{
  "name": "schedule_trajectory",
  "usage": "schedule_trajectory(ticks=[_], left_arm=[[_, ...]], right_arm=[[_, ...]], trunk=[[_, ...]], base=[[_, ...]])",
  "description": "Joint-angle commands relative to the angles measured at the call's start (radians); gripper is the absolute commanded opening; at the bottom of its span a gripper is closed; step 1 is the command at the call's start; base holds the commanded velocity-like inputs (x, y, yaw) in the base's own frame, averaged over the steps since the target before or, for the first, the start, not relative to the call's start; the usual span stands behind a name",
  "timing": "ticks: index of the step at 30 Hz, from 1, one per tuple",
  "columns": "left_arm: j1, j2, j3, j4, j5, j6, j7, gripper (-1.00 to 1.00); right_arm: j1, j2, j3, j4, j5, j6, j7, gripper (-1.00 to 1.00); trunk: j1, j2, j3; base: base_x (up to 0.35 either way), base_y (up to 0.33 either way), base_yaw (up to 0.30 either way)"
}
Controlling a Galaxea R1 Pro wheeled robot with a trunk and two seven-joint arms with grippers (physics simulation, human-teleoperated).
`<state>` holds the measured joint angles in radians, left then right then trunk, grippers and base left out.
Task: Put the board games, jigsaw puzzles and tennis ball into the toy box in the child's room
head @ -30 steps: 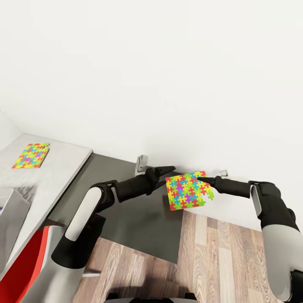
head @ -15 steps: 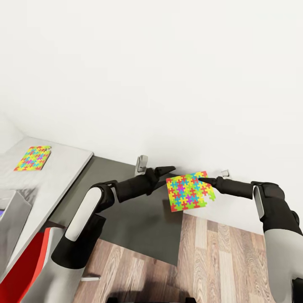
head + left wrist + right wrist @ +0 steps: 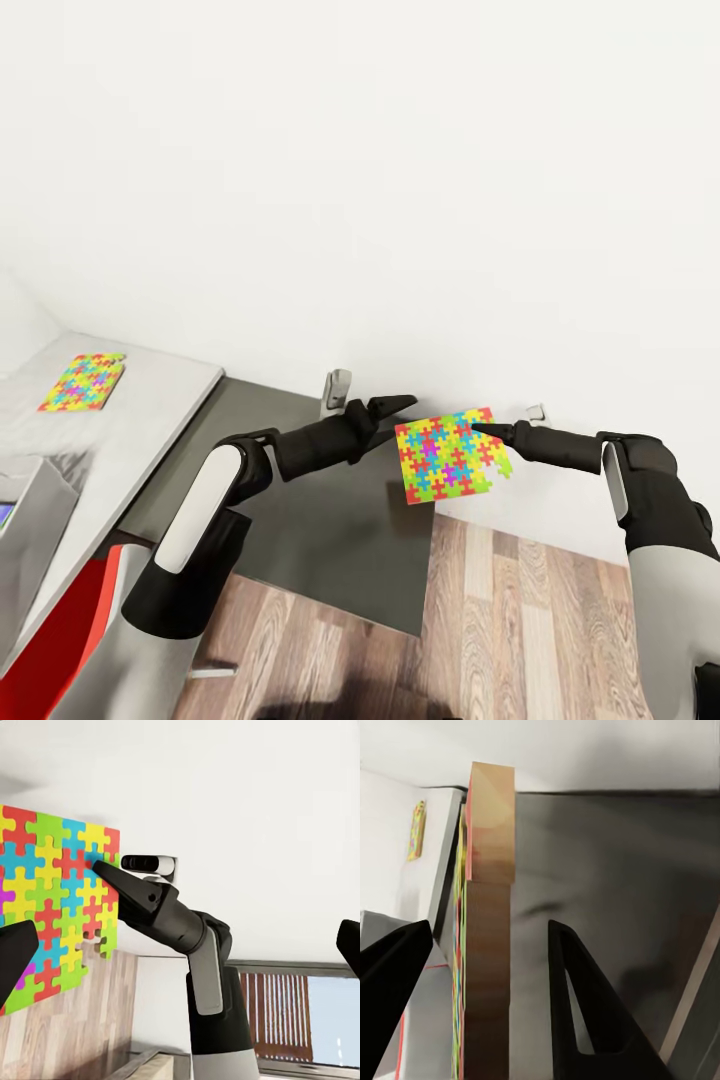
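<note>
Starting at the far left: toy box (image 3: pixel 38 492), partly in view at the near end of the table (image 3: pixel 150 420). Just beyond, loose puzzle (image 3: pixel 82 381) lying flat on the light grey top, well apart from both arms.

Moving right: left gripper (image 3: pixel 388 420) raised over the dark wing of the table, jaws spread wide, tips near the left edge of the held puzzle (image 3: pixel 445 455) but gripping nothing.

Next: held puzzle off the table, in the air, tilted up with its printed face toward the head camera, over the edge of the dark wing and the wood floor.

Far right: right gripper (image 3: pixel 484 430) closed on the upper right edge of the held puzzle, one finger across the printed face, the other behind.

Handling notes, as judgement:
- Treat the slab as light, thin and stiff, with a plain brown underside seen edge-on from the right wrist.
- Expect it to swing about a grip so close to one edge.
- Take hold deeper over the edge, pads flat on both faces.
- Avoid the notched corner, where a piece is missing.
- Carry slowly; lower flat into the box.
</note>
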<state>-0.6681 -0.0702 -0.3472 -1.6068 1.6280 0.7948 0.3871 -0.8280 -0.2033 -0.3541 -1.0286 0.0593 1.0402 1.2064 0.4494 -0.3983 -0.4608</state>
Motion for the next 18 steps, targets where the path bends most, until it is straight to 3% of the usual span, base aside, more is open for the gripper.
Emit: schedule_trajectory(ticks=[1, 18], left_arm=[[-0.001, 0.0, 0.001, -0.001, 0.01, 0.001, 0.01, 1.0], [0.004, 0.004, 0.003, -0.001, 0.01, 0.001, 0.01, 1.0]], right_arm=[[-0.001, 0.0, -0.002, 0.0, 0.007, 0.007, 0.007, -1.0], [0.0, 0.0, -0.002, -0.001, 0.007, 0.007, 0.007, -1.0]], trunk=[[0.001, -0.002, 0.0], [0.001, -0.002, 0.028]], base=[[0.0, 0.0, 0.0], [0.0, 0.0, 0.0]])
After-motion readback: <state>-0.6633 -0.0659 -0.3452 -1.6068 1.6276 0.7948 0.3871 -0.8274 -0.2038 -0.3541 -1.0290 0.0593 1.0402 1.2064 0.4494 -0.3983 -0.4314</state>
